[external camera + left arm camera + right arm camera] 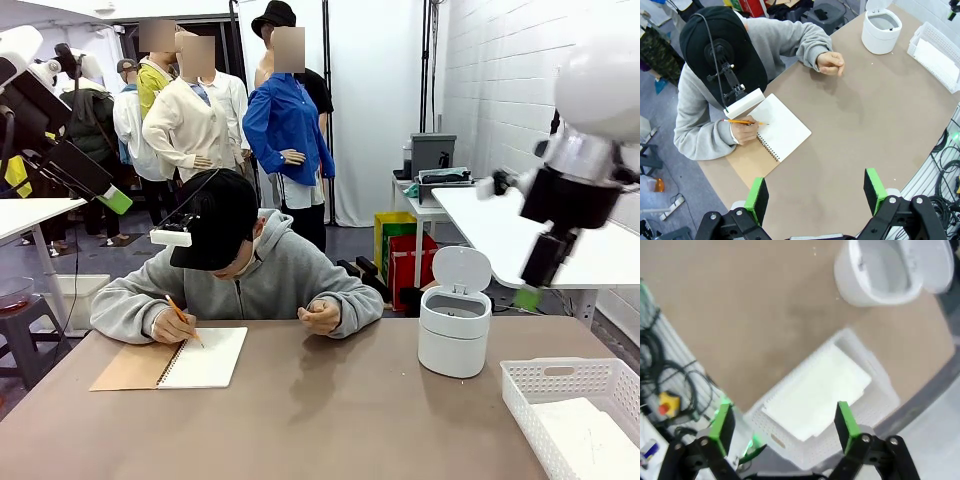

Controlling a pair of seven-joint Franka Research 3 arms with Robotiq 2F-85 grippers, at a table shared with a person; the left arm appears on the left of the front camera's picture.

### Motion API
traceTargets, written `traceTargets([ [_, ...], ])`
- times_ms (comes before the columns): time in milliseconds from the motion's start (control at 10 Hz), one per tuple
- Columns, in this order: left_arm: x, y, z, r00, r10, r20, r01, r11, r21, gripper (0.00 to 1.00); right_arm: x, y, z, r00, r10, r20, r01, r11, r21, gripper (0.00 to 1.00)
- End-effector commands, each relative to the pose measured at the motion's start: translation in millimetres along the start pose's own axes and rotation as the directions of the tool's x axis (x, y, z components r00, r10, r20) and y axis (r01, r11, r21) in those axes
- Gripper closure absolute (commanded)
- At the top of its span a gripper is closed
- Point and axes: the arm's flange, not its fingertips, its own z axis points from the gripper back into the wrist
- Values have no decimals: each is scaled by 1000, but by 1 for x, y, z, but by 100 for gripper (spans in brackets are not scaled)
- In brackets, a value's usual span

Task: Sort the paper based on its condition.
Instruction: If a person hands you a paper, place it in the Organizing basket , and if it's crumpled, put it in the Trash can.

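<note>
Two sets of green-padded fingers stood wide apart with nothing between them: the left gripper (815, 194) hung high above the near side of the brown desk (875, 115), and the right gripper (785, 422) hung over the white basket (880, 390) at the desk's near right corner. Inside that basket lay the paper (815, 390), a flat stack of plain white sheets resting on its floor; in the front view the same stack (590, 440) showed through the basket's open top. Farther across the desk, beyond the basket, stood a small white bin (454, 330) with its round lid tipped up and open. Toward the far left edge lay an open spiral-bound notebook (205, 357), its brown cover folded out to the side. At the far side sat a person in a grey hooded top and black cap, bent over the notebook, one hand (172, 325) holding an orange pencil (183, 319) on the page, the other hand (322, 316) curled loosely on the desk.
</note>
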Motion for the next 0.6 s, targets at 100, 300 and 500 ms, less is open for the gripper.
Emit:
traceTargets([
  [100,0,0,0,1000,1,0,-1,1000,3,0,60,35,21,955,184,232,-201,978,54,0],
  [300,0,0,0,1000,1,0,-1,1000,3,0,95,59,27,918,198,343,-240,967,86,0],
  [500,0,0,0,1000,1,0,-1,1000,3,0,122,82,34,883,234,407,-294,951,91,0],
])
